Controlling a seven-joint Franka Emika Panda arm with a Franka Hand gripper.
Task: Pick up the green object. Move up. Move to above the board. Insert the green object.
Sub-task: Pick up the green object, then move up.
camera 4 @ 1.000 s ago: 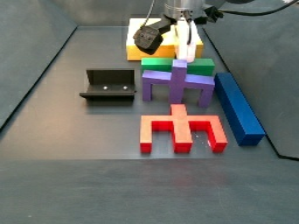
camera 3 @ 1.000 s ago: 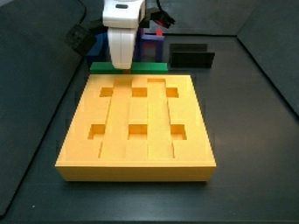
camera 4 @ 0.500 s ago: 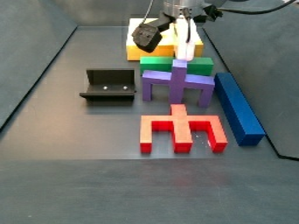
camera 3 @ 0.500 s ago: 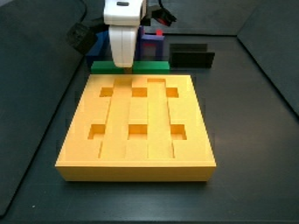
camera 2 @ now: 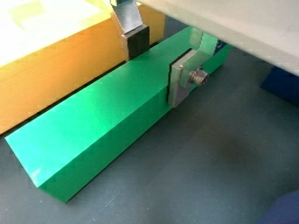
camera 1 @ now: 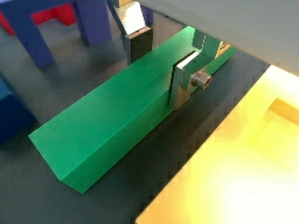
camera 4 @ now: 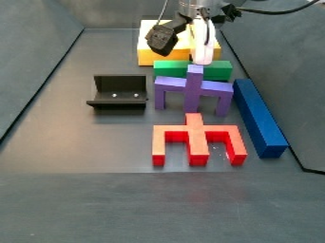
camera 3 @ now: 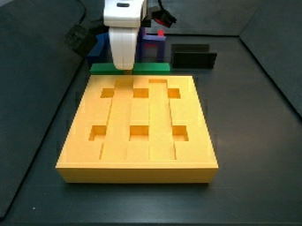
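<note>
— Which step is this?
— The pickup: the hand (camera 2: 160, 54) straddles the green bar (camera 2: 111, 121), plates against its sides, bar on the surface beside the board (camera 3: 138, 124).
— Next?
— Probably a straight lift.

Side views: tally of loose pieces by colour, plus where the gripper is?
Green: 1, green object
Yellow-orange: 1, board
Purple: 1, purple piece
Red: 1, red piece
Blue: 1, blue bar
Total: 5
The gripper straddles the green object; contact unclear.
</note>
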